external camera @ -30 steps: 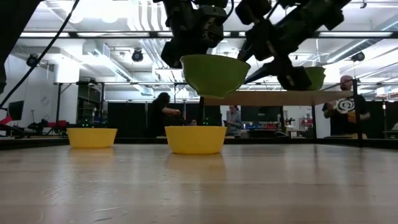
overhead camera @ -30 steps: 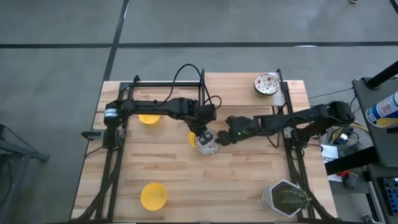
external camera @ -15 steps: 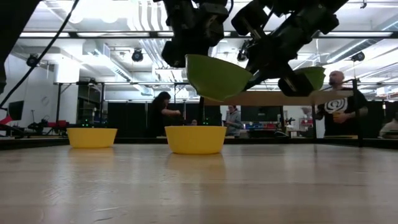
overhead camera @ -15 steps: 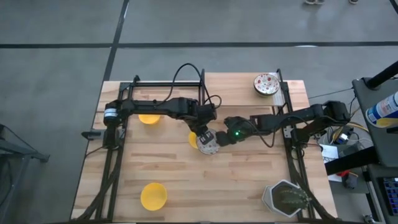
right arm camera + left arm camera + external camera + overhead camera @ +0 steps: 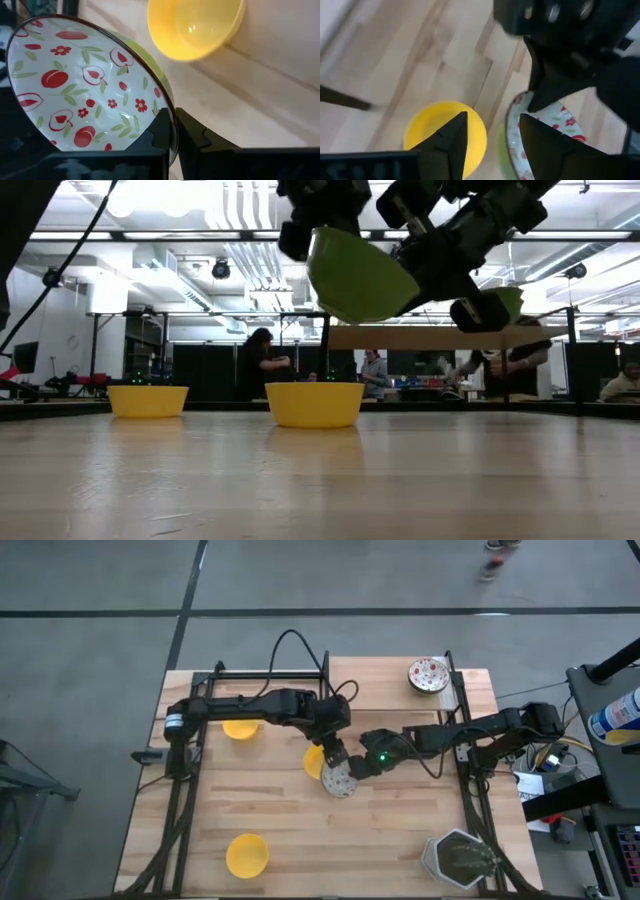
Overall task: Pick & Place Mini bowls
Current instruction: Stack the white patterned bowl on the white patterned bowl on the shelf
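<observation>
Aloft, the right hand pinches the patterned bowl (image 5: 338, 780).

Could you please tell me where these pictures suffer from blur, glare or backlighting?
Left wrist view: the right hand is a blurred dark mass. Low view: bright ceiling lights silhouette both arms above the tilted patterned bowl with a green outside. Right wrist view: white sheen on that bowl's inside; the plain yellow bowl beyond is soft.
</observation>
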{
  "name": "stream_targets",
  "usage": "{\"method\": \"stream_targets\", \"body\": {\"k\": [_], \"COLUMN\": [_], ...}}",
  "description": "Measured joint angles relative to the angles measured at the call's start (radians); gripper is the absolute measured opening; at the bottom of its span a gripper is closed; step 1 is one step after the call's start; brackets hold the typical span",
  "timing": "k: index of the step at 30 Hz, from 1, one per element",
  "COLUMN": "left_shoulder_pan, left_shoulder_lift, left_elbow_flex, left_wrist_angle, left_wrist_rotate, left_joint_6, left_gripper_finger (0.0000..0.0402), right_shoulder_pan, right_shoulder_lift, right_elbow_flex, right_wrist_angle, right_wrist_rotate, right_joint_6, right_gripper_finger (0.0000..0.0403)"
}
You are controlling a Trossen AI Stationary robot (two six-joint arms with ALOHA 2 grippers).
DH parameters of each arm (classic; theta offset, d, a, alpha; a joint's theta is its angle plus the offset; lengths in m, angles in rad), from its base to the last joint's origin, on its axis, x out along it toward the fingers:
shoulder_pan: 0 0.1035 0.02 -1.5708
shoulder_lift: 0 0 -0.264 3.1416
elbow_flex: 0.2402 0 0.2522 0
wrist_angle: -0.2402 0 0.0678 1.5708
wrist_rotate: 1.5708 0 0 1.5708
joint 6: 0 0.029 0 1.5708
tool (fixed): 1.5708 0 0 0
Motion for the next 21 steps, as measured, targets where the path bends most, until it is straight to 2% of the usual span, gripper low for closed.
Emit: {"method": "stream_targets", "body": {"k": [6, 11, 16, 21], "left_shoulder_pan": [0.0, -0.001, -0.001, -0.003], "left_shoulder_lift": [-0.035, -0.114, -0.19, -0.252], "left_elbow_flex": [0.081, 0.095, 0.091, 0.088], "left_wrist_angle": [-0.005, 0.006, 0.012, 0.026], "left_wrist_rotate": [-0.004, -0.006, -0.01, -0.021], "left_joint_6": [0.016, 0.076, 0.074, 0.07], "left_gripper_finger": [0.0172, 0.0172, 0.0172, 0.0172], "right_shoulder_pan": [0.0, -0.006, -0.03, -0.106], "right_shoulder_lift": [-0.014, -0.06, -0.144, -0.229], "right_elbow_flex": [0.0, 0.007, 0.06, 0.174], "right_wrist_angle": [-0.087, -0.248, -0.384, -0.642], "right_wrist_rotate": [-0.089, -0.205, -0.202, -0.125], "right_joint_6": [0.026, 0.062, 0.031, -0.022], "right_gripper_finger": [0.0009, 0.0009, 0.0008, 0.0008]}}
